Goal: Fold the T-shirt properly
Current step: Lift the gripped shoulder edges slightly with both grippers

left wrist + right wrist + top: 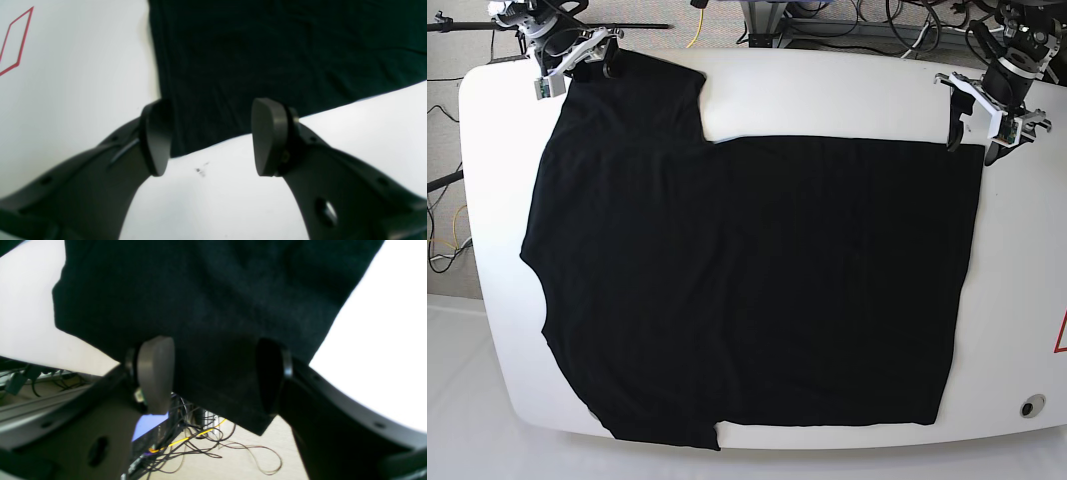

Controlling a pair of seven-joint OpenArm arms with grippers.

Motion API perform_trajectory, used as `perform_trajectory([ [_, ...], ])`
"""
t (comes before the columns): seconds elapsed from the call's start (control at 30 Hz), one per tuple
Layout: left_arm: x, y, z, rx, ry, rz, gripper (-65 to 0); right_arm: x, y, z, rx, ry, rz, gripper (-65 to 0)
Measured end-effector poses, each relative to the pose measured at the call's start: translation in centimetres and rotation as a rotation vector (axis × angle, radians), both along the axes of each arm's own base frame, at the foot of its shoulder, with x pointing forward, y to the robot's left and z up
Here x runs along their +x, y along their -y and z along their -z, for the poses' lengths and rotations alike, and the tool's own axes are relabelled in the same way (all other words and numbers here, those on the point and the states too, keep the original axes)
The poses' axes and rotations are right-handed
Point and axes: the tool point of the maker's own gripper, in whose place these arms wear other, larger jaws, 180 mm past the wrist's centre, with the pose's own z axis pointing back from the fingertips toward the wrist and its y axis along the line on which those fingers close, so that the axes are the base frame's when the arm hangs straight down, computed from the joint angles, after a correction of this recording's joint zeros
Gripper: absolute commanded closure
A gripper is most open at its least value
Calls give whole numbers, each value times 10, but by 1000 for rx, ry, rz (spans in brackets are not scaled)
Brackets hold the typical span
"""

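White and rounded at its corners, the table (827, 90) carries the T-shirt (747, 290) spread nearly flat across most of its top, with one sleeve reaching toward the far corner on the base view's left and another sleeve at the near edge. The right gripper (215, 373) sits at that far sleeve, its fingers (156, 373) parted wide with the cloth's edge lying between them; from the wrist view nothing looks pinched, and the fabric hangs slightly past the table's edge above tangled floor cables (213, 446). The left gripper (210, 136) hovers at the shirt's far hem corner on the base view's right, fingers (267, 136) also spread wide and holding nothing, the hem corner lying just ahead between them. My reading is that the garment is laid out and the first fold has not begun; the next move calls for both sets of fingers to close on their edges and carry them over together. Whether either lower finger is under the cloth is hard to tell, and the shirt's white print cannot be made out.
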Motion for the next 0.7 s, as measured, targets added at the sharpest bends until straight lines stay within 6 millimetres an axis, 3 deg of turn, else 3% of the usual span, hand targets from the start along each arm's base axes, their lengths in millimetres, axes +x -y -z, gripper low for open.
perform_trajectory([
  [0.7, -3, -1, 3, -13, -18, -1, -349, -2, 1, 0, -27, -3, -24, -377],
])
